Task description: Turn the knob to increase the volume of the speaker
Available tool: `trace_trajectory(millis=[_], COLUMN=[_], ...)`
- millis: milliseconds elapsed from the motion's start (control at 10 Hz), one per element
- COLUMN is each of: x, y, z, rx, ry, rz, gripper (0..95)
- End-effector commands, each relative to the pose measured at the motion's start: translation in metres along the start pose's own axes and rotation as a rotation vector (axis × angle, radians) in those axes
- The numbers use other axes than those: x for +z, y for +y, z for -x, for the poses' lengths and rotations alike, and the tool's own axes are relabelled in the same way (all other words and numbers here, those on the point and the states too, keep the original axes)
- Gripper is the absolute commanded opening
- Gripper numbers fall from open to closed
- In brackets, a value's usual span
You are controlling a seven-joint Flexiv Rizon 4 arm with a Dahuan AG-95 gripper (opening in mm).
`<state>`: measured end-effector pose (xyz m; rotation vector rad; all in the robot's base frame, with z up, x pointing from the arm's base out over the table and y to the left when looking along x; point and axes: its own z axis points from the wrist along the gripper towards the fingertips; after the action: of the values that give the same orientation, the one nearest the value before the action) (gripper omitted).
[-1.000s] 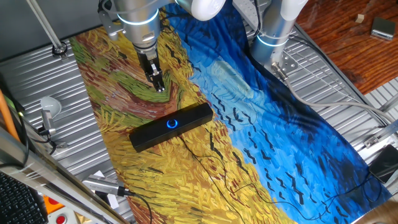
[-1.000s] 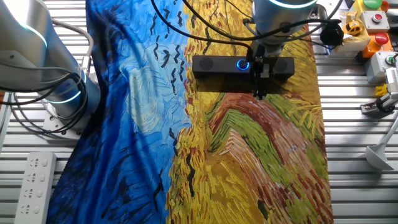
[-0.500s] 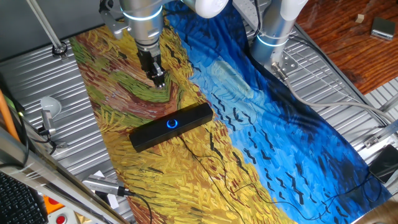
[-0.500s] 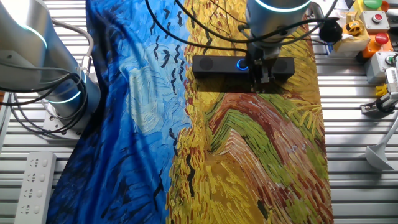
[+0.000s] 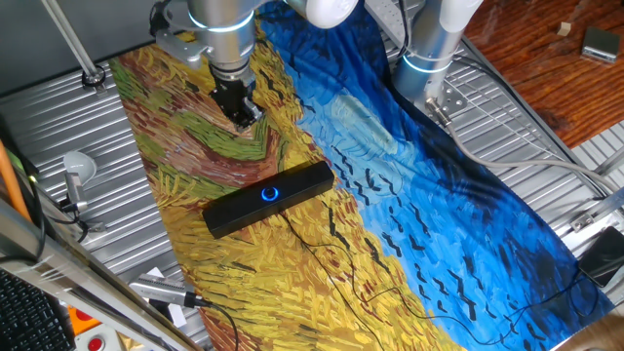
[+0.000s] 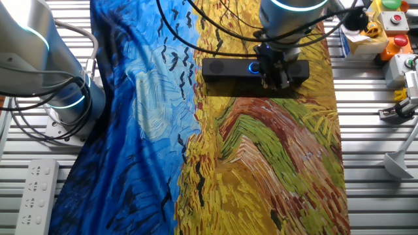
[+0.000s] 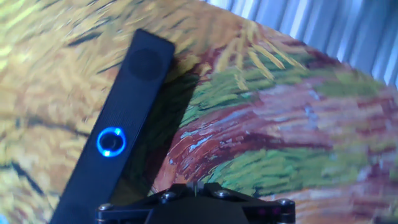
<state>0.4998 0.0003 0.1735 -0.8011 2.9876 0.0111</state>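
The speaker is a long black bar lying on the painted cloth. The knob glows with a blue ring at its middle. My gripper hangs above the cloth beyond the speaker, apart from it, with its fingers together and empty. In the other fixed view the gripper overlaps the speaker just right of the knob. In the hand view the speaker runs diagonally at the left with the knob lit, and the gripper shows at the bottom edge.
A second arm's base stands at the back on the blue cloth. A thin black cable runs from the speaker across the cloth. A power strip and button boxes lie on the ribbed table.
My gripper has stayed in place, and the wrist has turned. The speaker has not moved.
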Motion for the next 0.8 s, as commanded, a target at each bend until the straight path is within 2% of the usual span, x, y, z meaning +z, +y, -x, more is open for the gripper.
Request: trace_trajectory(millis=[100, 400, 700, 800], x=[0.0002, 0.0002, 0.0002, -0.0002], y=[-0.0001, -0.0001, -0.0002, -0.0045], z=[0.0001, 0.0001, 0.0002, 0.0027], rx=[-0.310, -0.545, -0.577, -0.633], ry=[-0.008, -0.013, -0.015, -0.048], rz=[-0.008, -0.010, -0.011, -0.007], gripper=[0.0, 0.0, 0.0, 0.0])
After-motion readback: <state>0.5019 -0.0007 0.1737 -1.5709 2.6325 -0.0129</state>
